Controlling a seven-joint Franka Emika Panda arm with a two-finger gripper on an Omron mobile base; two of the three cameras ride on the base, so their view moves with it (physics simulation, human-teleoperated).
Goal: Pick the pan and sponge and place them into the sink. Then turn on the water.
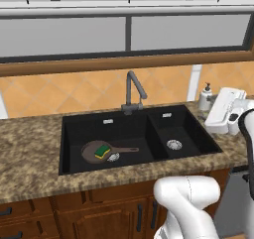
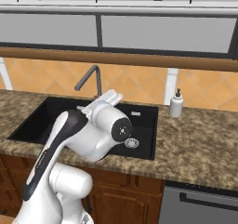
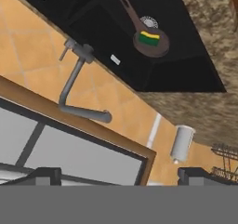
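Note:
The dark brown pan (image 1: 94, 151) (image 3: 151, 41) lies in the large basin of the black sink (image 1: 89, 129) (image 3: 186, 69), its thin handle pointing toward the divider. The green and yellow sponge (image 1: 102, 150) (image 3: 149, 38) rests on the pan. The grey gooseneck faucet (image 1: 133, 91) (image 2: 89, 79) (image 3: 74, 76) stands behind the basins, and no water shows at its spout. My gripper (image 3: 122, 175) is open and empty, high in front of the sink and apart from the faucet. Both dark fingertips (image 3: 46, 174) show in the rolled hand view. My white hand (image 2: 108, 99) hangs in front of the sink.
A white soap dispenser (image 1: 205, 96) (image 2: 176, 104) stands on the speckled counter (image 1: 30, 149) right of the sink. Each basin has a silver drain (image 1: 174, 144). A wire rack (image 3: 225, 160) and a white cylinder (image 3: 182, 143) show beyond the sink's far end. Window behind.

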